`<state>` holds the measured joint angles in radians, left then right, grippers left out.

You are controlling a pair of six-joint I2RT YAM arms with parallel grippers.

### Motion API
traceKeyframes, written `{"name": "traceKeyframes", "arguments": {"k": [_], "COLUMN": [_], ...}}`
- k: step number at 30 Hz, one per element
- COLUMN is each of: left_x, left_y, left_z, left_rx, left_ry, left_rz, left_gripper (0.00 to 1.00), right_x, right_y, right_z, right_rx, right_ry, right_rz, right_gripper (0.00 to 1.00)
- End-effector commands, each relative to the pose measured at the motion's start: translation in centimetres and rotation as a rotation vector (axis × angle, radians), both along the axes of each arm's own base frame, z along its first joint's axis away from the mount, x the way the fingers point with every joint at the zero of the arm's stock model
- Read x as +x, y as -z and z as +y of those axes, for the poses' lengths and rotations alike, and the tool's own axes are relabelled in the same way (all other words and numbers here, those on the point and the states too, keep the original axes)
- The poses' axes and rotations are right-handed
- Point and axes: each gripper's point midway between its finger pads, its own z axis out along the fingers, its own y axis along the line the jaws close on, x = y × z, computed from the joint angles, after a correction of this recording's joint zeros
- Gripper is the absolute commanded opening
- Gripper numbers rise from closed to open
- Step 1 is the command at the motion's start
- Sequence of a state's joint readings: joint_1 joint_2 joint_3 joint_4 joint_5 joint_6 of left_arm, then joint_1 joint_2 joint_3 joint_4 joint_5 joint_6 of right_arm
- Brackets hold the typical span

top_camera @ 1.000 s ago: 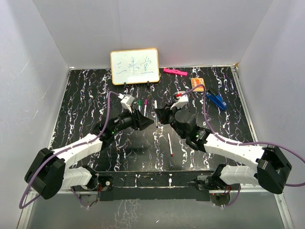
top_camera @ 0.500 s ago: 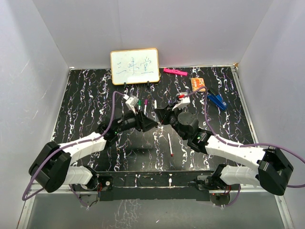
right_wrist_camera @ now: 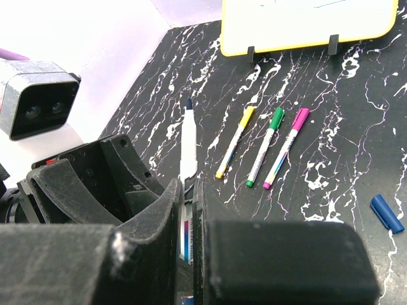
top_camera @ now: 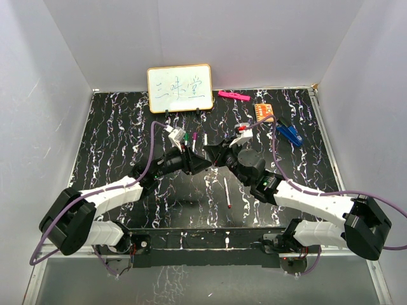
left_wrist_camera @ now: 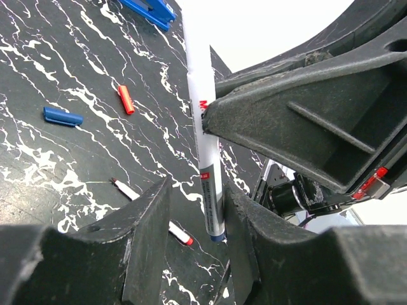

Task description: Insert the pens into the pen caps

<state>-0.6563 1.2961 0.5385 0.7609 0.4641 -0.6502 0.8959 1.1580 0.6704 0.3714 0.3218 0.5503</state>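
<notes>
My right gripper is shut on a white pen whose dark blue tip points away from it. In the left wrist view that pen stands between the open jaws of my left gripper, close against the right-hand finger. A blue cap and a red cap lie loose on the table. A bare red-tipped pen lies near the front. Yellow, green and purple capped pens lie side by side.
A small whiteboard stands at the back. A thick pink marker, an orange card and a blue clip lie at the back right. White walls close in the black marbled table.
My left gripper has moved right and my right gripper has hardly moved, so the two now meet at the middle with the held pen between the left jaws.
</notes>
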Motion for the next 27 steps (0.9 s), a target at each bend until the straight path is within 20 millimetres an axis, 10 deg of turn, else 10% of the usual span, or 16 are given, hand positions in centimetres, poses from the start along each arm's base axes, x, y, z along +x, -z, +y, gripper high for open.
{"name": "traceKeyframes", "arguments": {"k": [1,27], "left_x": [0.3,0.8], "left_y": [-2.8,-2.9], "left_z": [-0.3,-0.3], "left_rx": [-0.054,-0.044], "left_ry": [0.002,-0.02], "left_rz": [-0.076,-0.081], "left_gripper": [0.36,0.14], "right_x": [-0.1,-0.2], "right_y": [-1.7,-0.1], "right_z": [0.0,0.8], "right_rx": [0.054,0.026], "right_ry": [-0.005,-0.034], "right_rz": [-0.042,-0.001], "right_gripper": [0.0,0.0]}}
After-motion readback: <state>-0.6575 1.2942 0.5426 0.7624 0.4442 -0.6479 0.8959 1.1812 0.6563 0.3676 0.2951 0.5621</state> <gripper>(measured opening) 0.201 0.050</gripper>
